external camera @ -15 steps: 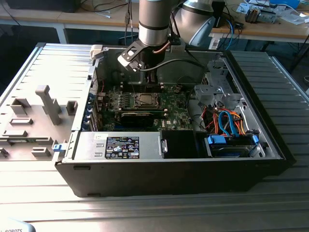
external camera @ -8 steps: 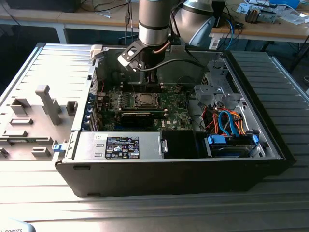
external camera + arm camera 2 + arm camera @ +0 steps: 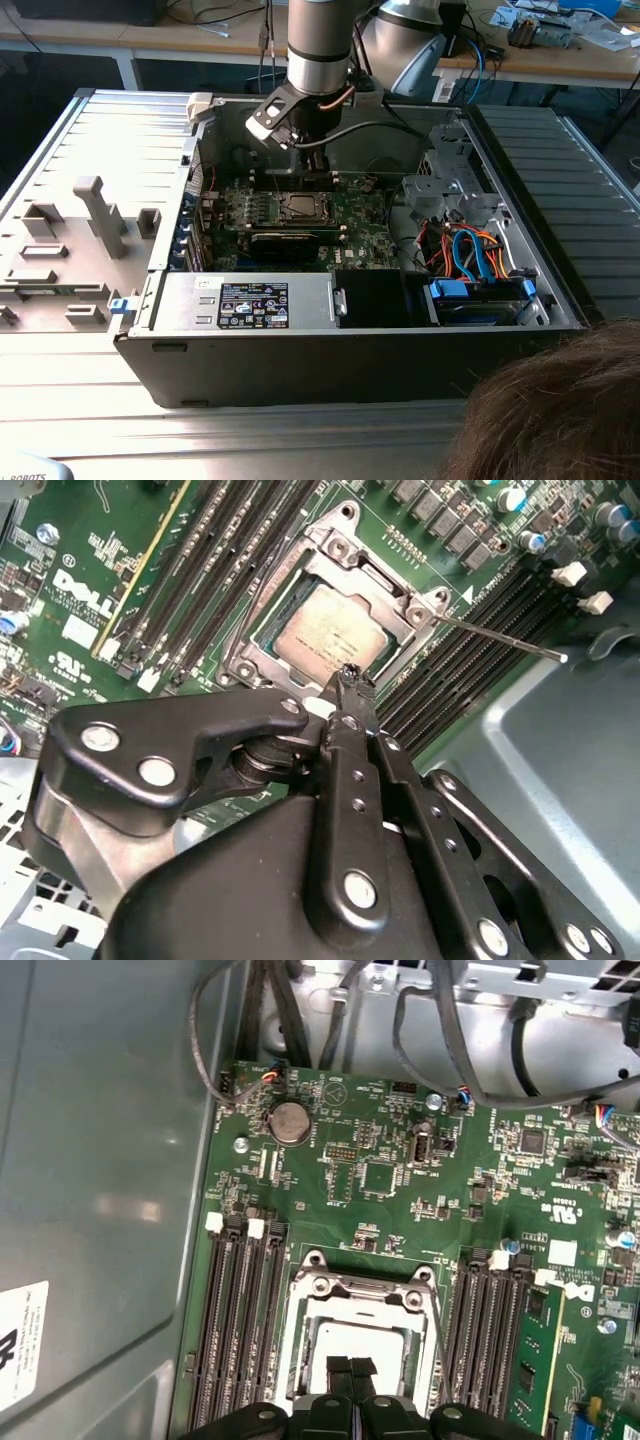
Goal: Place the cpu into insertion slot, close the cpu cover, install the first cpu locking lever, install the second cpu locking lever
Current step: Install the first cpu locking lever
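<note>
The cpu (image 3: 325,635) lies flat in the insertion slot (image 3: 243,640), dull silver top up. The cpu cover (image 3: 375,580) lies down over it as a silvery frame, the chip showing through its cut-out. One thin locking lever (image 3: 500,635) sticks out at an angle from a socket corner, over the memory slots. My gripper (image 3: 350,680) hangs just above the socket's edge, its fingers pressed together with nothing between them. In the first wrist view the gripper (image 3: 350,1368) sits over the cpu (image 3: 360,1340). The exterior view has the gripper (image 3: 303,178) right above the insertion slot (image 3: 300,206).
Black memory slots (image 3: 210,570) flank the socket on both sides. A long black card (image 3: 285,240) lies in front of it. The power supply (image 3: 270,300), coloured cables (image 3: 470,255) and the case walls (image 3: 215,130) hem the board in. A person's hair (image 3: 560,410) is at the front right.
</note>
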Motion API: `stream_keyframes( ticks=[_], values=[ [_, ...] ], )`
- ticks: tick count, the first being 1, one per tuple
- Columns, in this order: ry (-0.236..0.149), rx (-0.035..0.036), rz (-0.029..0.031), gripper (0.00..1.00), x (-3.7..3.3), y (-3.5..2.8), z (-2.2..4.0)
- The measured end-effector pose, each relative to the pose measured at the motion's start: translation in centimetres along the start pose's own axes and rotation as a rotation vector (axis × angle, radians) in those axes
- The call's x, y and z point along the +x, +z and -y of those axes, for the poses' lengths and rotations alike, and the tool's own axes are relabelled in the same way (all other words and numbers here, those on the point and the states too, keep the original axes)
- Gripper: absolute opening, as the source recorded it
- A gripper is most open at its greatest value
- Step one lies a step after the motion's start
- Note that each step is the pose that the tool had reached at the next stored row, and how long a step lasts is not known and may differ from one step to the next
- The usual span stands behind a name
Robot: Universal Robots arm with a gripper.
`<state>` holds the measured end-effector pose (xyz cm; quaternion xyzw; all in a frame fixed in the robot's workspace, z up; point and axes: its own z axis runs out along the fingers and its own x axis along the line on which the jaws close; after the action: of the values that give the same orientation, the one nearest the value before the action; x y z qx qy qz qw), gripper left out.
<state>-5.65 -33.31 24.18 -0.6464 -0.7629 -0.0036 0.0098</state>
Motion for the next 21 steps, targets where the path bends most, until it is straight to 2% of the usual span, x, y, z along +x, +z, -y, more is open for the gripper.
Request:
stream_keyframes(
  ticks=[10,14,21],
  values=[
    [-0.078,0.0015,0.0005,0.11,0.0,0.0,0.0],
    [-0.126,0.0025,0.0009,0.11,0.0,0.0,0.0],
    [-0.184,0.0036,0.0013,0.11,0.0,0.0,0.0]
  ],
)
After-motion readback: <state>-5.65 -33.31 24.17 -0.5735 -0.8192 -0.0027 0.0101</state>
